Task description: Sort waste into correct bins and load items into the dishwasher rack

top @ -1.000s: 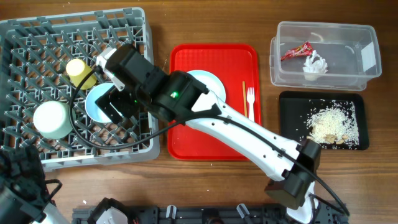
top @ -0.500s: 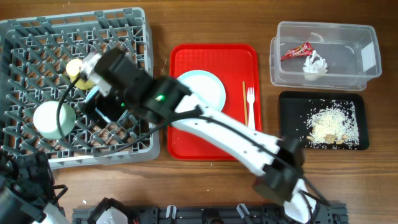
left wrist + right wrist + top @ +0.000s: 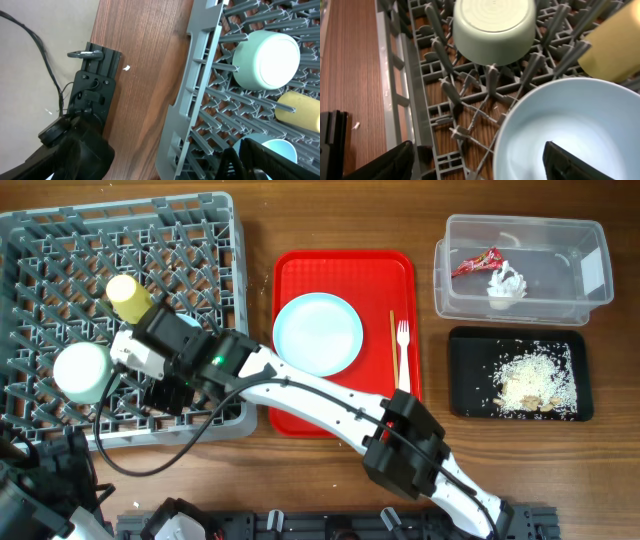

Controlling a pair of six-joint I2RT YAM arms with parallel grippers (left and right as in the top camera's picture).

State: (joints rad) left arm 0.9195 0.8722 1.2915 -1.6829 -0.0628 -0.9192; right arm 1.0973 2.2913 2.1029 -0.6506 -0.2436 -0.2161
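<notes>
My right arm point(image 3: 300, 390) has swung down toward 6 o'clock since a second ago. That uncovers the large round pale blue plate point(image 3: 318, 333) it lay across, and its wrist has slid toward 8 o'clock inside the dishwasher rack point(image 3: 200, 240).

The right gripper point(image 3: 477, 150) now hangs over the small pale blue bowl point(image 3: 580, 115), which sits mouth-up among the pegs point(image 3: 490, 75). The pale green bowl point(image 3: 495, 30) is at its 9 o'clock and the small yellow cup point(image 3: 615, 50) near its 12 o'clock on the overhead view. My jaws stand spread and straddle the bowl's rim, one finger point(image 3: 575, 165) inside and the other point(image 3: 390, 162) outside over the lattice. They pinch nothing that I can see, though the blurred inner finger may be brushing the bowl wall.

My left gripper point(image 3: 167, 150) is spread wide and empty, off the rack's 7 o'clock corner.

I judge the step to be grasping this bowl in the rack. To do it well I keep the rim centred between my fingers, so neither one drags the bowl sideways into the green bowl. I close on its rim, then rise straight up clear of the pegs before swinging anywhere.

The plate waits on the red serving tray point(image 3: 385, 270) at the rack's 3 o'clock, with the white plastic fork point(image 3: 402, 340) at the plate's 3 o'clock.
</notes>
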